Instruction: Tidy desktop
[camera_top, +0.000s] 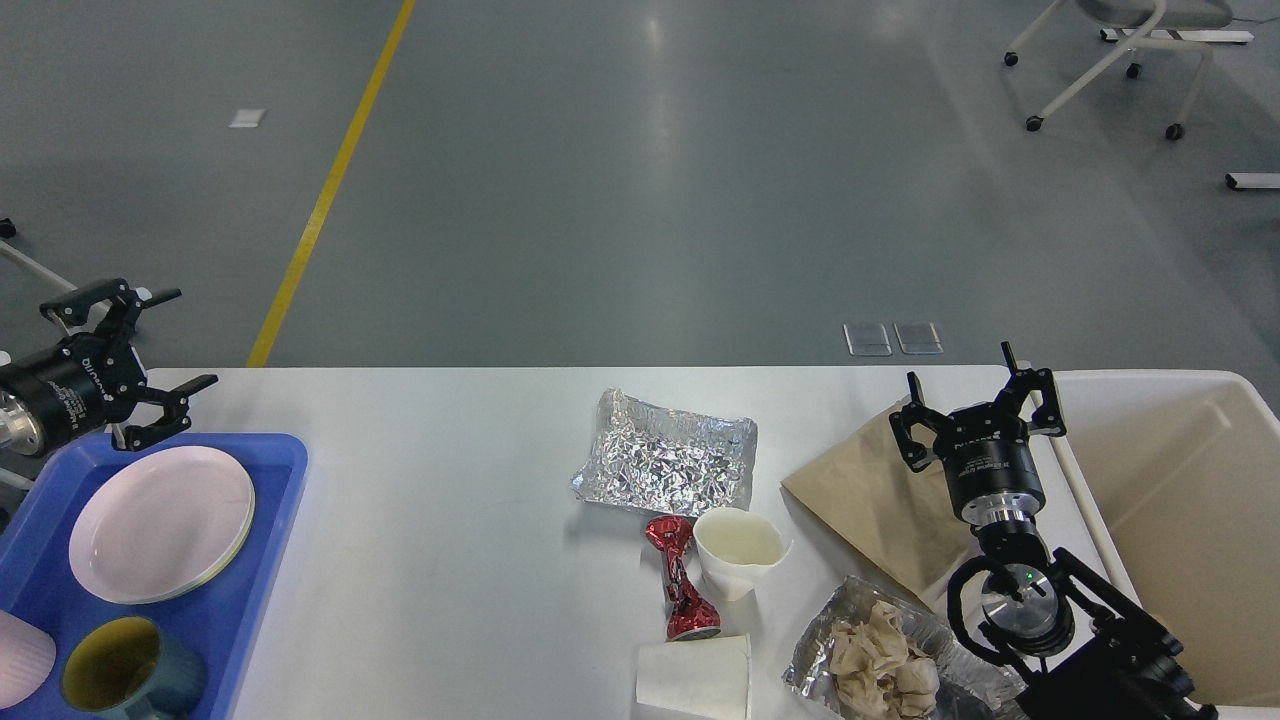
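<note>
The white worktop (450, 520) fills the lower half of the head view, from its far edge at mid-height down to the bottom of the frame, so it lies under and between both arms.

The left gripper (150, 362) hangs at about nine o'clock, over the worktop's far left corner, with its fingers spread wide and nothing between them. Just at its five o'clock sits a blue tray (270, 480) on the worktop, carrying a pale plate (160, 522), a dark green mug (125, 672) and, at the frame's edge, what may be an upturned pink bowl (20, 655), though too little shows to be sure.

The right gripper (975, 398) stands at about four o'clock from the centre, fingers pointing away and spread wide, holding nothing. It hovers above a brown paper sheet (860, 500) lying on the worktop, with a beige bin (1190, 520) just to its three o'clock.

Toward the left of that gripper, near the middle of the worktop, lies a crumpled foil sheet (665, 462). At the foil's six o'clock are a red foil wrapper (680, 585), a dented white paper cup (738, 550) beside it, and another white cup on its side (695, 678). A foil tray of crumpled tissue (885, 660) sits at the right gripper's seven o'clock.
</note>
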